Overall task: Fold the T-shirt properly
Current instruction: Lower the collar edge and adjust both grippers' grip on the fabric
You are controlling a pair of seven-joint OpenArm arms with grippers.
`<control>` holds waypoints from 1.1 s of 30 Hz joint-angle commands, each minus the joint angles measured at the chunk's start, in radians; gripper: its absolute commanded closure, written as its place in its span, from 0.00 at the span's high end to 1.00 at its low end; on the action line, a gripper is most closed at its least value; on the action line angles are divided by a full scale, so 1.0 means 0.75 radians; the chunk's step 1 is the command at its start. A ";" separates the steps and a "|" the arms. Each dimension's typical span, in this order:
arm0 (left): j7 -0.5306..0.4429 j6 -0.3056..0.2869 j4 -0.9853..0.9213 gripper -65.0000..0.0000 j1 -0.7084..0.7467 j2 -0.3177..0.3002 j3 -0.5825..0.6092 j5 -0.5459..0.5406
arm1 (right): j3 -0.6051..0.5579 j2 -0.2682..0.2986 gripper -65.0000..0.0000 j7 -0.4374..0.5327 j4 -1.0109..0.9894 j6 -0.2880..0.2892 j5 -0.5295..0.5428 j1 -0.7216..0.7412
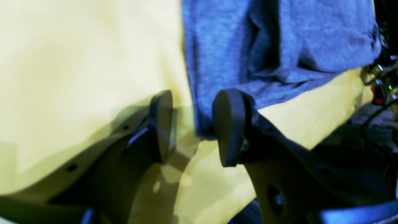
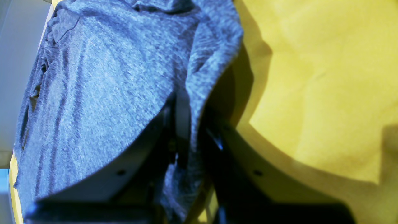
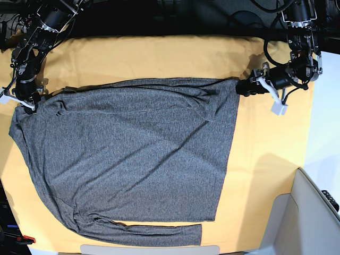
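Note:
The T-shirt (image 3: 133, 154) is a heathered dark grey long-sleeved shirt lying spread on the yellow-orange table cloth (image 3: 265, 159), with one sleeve folded along its near edge. My left gripper (image 1: 196, 127) is open. The shirt's corner (image 1: 202, 121) lies between its two fingers, low over the cloth; in the base view this gripper (image 3: 241, 86) is at the shirt's far right corner. My right gripper (image 2: 186, 124) is shut on a fold of the T-shirt (image 2: 108, 93), and the fabric drapes over its fingers. In the base view it (image 3: 25, 102) is at the shirt's far left corner.
A pale grey box (image 3: 313, 212) stands at the near right corner, beside the cloth. Cables and arm bases (image 3: 170, 10) run along the dark far edge. The table's edge with wiring (image 1: 379, 93) shows at the right of the left wrist view.

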 commanded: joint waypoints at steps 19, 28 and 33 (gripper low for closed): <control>0.042 0.011 0.004 0.38 -0.099 0.104 0.070 0.036 | -0.011 -0.022 0.01 -0.098 -0.020 -0.024 0.030 -0.018; 0.038 0.011 0.002 0.23 -0.105 0.110 0.072 0.036 | -0.011 -0.022 0.00 -0.098 -0.020 -0.024 0.028 -0.026; 0.038 0.011 0.002 0.00 -0.097 0.100 0.070 0.038 | -0.011 -0.016 0.00 -0.098 -0.009 -0.024 0.028 -0.054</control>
